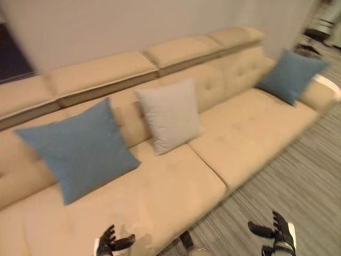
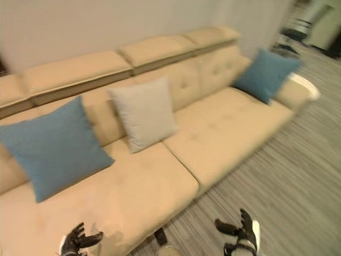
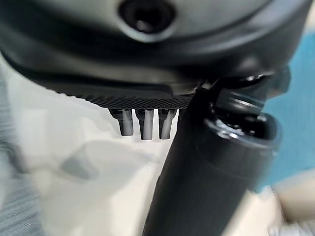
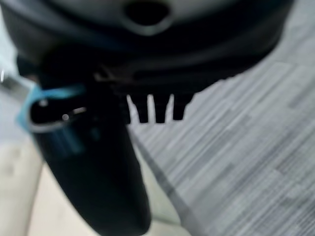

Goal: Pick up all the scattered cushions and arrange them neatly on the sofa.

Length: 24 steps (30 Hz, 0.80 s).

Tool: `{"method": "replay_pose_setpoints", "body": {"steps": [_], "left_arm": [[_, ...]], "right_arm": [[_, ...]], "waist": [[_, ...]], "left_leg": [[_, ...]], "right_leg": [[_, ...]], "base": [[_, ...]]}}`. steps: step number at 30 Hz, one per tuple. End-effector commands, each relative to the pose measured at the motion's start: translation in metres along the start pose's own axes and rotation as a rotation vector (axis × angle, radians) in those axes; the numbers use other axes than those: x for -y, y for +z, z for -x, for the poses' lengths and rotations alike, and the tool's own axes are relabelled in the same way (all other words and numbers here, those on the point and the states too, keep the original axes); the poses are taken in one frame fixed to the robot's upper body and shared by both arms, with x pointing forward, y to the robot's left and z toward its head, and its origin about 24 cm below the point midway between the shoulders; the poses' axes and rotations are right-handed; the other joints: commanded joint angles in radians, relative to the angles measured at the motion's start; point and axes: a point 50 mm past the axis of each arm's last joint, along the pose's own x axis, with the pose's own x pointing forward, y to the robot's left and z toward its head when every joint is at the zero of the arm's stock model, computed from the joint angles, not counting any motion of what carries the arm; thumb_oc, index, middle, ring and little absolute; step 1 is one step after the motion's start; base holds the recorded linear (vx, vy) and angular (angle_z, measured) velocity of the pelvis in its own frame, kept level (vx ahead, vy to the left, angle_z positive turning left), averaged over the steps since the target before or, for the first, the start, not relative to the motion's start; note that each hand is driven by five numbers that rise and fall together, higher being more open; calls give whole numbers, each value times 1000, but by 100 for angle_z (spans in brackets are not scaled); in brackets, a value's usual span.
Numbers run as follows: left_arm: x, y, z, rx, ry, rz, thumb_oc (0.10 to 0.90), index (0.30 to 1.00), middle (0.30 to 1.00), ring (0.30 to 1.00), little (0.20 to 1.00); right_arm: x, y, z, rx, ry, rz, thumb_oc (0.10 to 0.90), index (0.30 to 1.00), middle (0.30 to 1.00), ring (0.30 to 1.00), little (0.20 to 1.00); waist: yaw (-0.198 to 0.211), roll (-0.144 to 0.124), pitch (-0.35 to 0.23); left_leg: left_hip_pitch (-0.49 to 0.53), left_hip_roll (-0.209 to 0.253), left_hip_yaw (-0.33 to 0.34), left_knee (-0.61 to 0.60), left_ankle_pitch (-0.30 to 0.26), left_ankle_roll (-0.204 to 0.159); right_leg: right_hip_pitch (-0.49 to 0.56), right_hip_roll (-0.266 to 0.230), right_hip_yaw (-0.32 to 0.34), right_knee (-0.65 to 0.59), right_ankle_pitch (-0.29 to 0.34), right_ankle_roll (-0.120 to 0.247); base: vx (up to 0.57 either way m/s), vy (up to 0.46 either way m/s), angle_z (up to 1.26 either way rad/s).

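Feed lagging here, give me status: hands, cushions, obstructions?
Left hand and right hand open, holding nothing. Two blue cushions and a grey cushion propped upright on the sofa. No obstruction seen.

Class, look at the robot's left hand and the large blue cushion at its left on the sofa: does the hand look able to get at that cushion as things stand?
Probably yes. The left hand hovers open over the seat's front edge, and only bare sofa lies between it and the large blue cushion, which leans against the backrest. Nothing blocks the way.

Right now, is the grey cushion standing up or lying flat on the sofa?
Standing up. The grey cushion rests on its lower edge on the sofa seat, leaning against the backrest between two blue cushions.
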Motion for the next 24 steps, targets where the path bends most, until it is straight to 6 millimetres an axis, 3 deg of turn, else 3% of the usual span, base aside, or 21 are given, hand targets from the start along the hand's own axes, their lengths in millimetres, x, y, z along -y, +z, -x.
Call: {"method": "replay_pose_setpoints", "body": {"steps": [1, 2, 5, 6, 8, 9, 10, 11, 15, 17, 19, 24], "left_arm": [[-2, 15, -5, 72, -27, -24, 800, 900, 900, 900, 900], [7, 12, -4, 48, -66, -8, 800, 900, 900, 900, 900], [13, 3, -3, 3, -89, -10, 800, 900, 900, 900, 900], [19, 11, -4, 33, -112, -18, 800, 900, 900, 900, 900], [22, 19, -5, 61, -123, -23, 800, 900, 900, 900, 900], [23, 27, -7, 85, -119, -11, 800, 900, 900, 900, 900], [27, 40, -9, 131, -129, 9, 800, 900, 900, 900, 900], [27, 42, -9, 134, -126, 21, 800, 900, 900, 900, 900], [25, 35, -7, 115, -117, 9, 800, 900, 900, 900, 900], [25, 31, -6, 94, -111, 8, 800, 900, 900, 900, 900], [20, 23, -5, 60, -95, 24, 800, 900, 900, 900, 900], [19, 21, -7, 49, -113, 3, 800, 900, 900, 900, 900]], "right_arm": [[27, 44, -18, 162, -118, -27, 800, 900, 900, 900, 900], [19, 53, -18, 192, -86, -8, 800, 900, 900, 900, 900], [11, 56, -16, 209, -55, 16, 800, 900, 900, 900, 900], [2, 57, -13, 216, -18, 34, 800, 900, 900, 900, 900], [-5, 59, -13, 221, -1, 47, 800, 900, 900, 900, 900], [-11, 64, -12, 241, 10, 58, 800, 900, 900, 900, 900], [-18, 70, -10, 282, 16, 84, 800, 900, 900, 900, 900], [-20, 69, -9, 286, 17, 94, 800, 900, 900, 900, 900], [-20, 67, -7, 293, 11, 145, 800, 900, 900, 900, 900], [-22, 66, -7, 290, 4, 161, 800, 900, 900, 900, 900], [-28, 68, -6, 291, 27, 171, 800, 900, 900, 900, 900], [-31, 52, -2, 228, 37, 181, 800, 900, 900, 900, 900]], "waist": [[-19, -20, 15], [-50, -6, 23], [-62, 4, 28], [-75, 11, 40], [-77, 7, 58], [-66, 17, 81], [-40, 50, 115], [-30, 58, 118], [14, 77, 86], [44, 87, 75], [77, 99, 62], [63, 82, 51]], "left_leg": [[9, -11, -40, 11, 60, -83], [15, -16, 5, -7, 35, -76], [31, -22, 79, -43, 23, -61], [35, -34, 134, -57, 18, -48], [28, -42, 170, -64, 29, -45], [23, -38, 196, -65, 33, -41], [5, -18, 267, -76, 55, -34], [-2, -11, 307, -82, 67, -28], [-17, 27, 474, -103, 86, -11], [-23, 59, 569, -102, 90, -10], [3, 92, 684, -103, 64, -11], [6, 121, 731, -79, 84, -37]], "right_leg": [[160, -9, 18, -257, 27, -23], [128, -8, 51, -246, 50, 0], [107, -12, 92, -247, 71, 31], [92, -27, 99, -256, 96, 64], [66, -42, 78, -257, 128, 79], [41, -66, -16, -251, 117, 68], [46, -170, -329, -219, 46, 8], [67, -205, -433, -191, 20, -13], [149, -269, -610, -111, -45, -36], [188, -330, -736, -103, -49, -31], [232, -416, -859, -58, -40, -1], [257, -345, -776, -168, -41, 14]], "base": [[-192, 206, -103], [-196, 209, -47], [-171, 217, -73], [-272, 233, -125], [-227, 95, -97], [-376, 61, -91], [-456, 77, -91], [-411, 71, -71], [-208, 13, -148], [-105, -58, -115], [-16, -83, -139], [13, -216, -142]]}}
